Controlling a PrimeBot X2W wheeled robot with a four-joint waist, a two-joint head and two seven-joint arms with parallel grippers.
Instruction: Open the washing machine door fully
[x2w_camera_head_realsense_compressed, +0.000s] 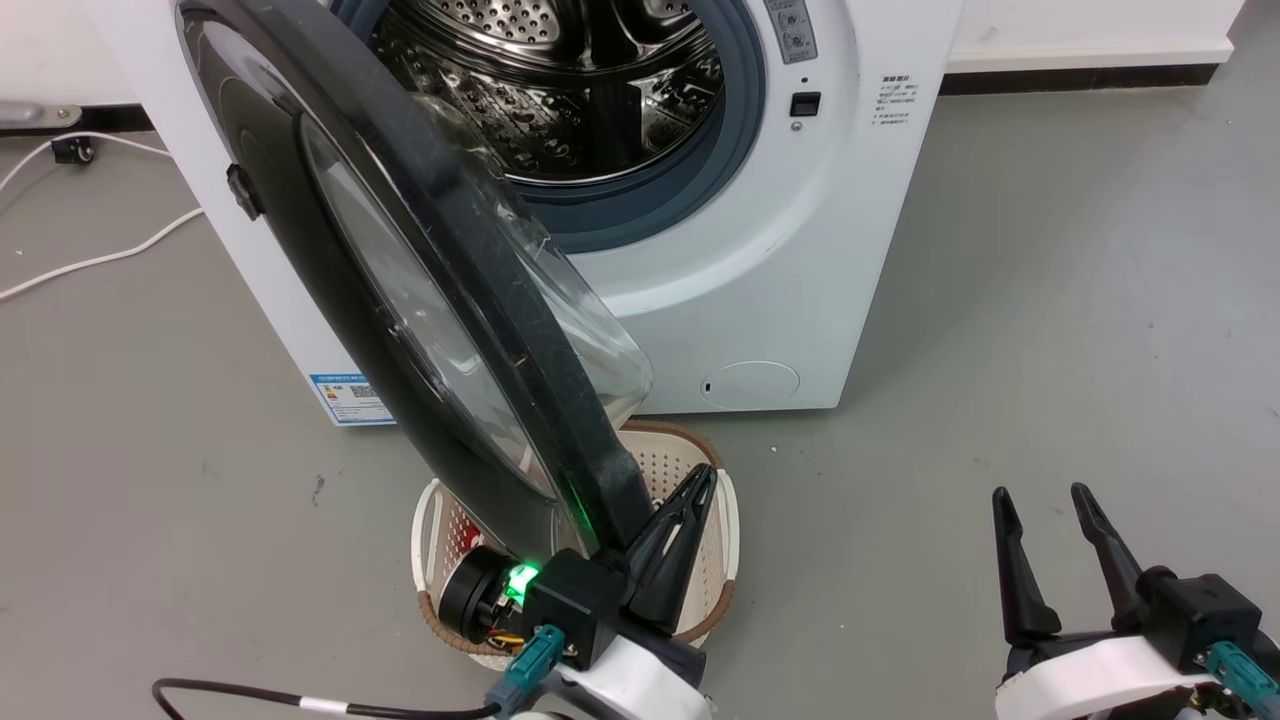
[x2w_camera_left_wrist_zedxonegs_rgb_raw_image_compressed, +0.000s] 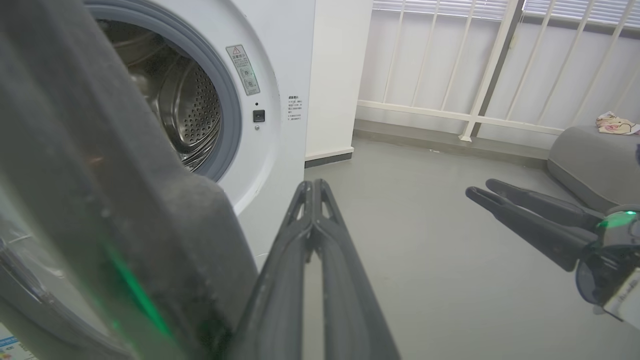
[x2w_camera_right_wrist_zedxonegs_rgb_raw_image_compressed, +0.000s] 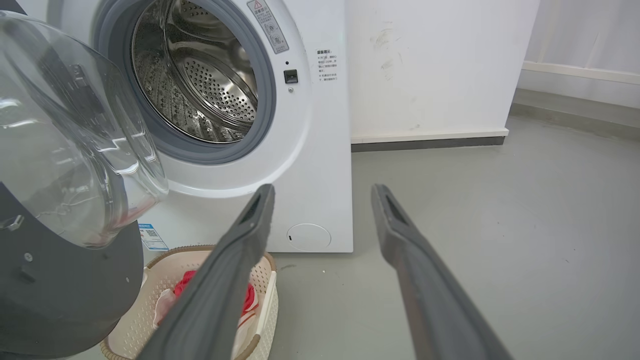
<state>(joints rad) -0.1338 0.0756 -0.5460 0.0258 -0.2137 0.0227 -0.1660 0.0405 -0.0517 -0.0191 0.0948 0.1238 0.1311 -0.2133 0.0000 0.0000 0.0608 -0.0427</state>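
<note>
The white washing machine (x2w_camera_head_realsense_compressed: 850, 200) stands with its steel drum (x2w_camera_head_realsense_compressed: 560, 90) exposed. Its round black door (x2w_camera_head_realsense_compressed: 500, 300) is swung out towards me, the clear glass bowl (x2w_camera_right_wrist_zedxonegs_rgb_raw_image_compressed: 75, 140) facing the drum. My left gripper (x2w_camera_head_realsense_compressed: 705, 475) is shut with nothing between its fingers and lies right beside the inner side of the door's lower rim. In the left wrist view the door (x2w_camera_left_wrist_zedxonegs_rgb_raw_image_compressed: 75, 175) looms at the left next to the closed left gripper (x2w_camera_left_wrist_zedxonegs_rgb_raw_image_compressed: 312, 185). My right gripper (x2w_camera_head_realsense_compressed: 1042, 495) stands open and empty over the floor to the right, apart from the machine (x2w_camera_right_wrist_zedxonegs_rgb_raw_image_compressed: 320, 165).
A cream laundry basket (x2w_camera_head_realsense_compressed: 730, 520) with red cloth (x2w_camera_right_wrist_zedxonegs_rgb_raw_image_compressed: 187, 282) sits on the floor under the door's lower edge. White cables (x2w_camera_head_realsense_compressed: 100, 260) lie on the floor left of the machine. A grey cushion (x2w_camera_left_wrist_zedxonegs_rgb_raw_image_compressed: 590, 165) and white railing (x2w_camera_left_wrist_zedxonegs_rgb_raw_image_compressed: 490, 75) stand off to the right.
</note>
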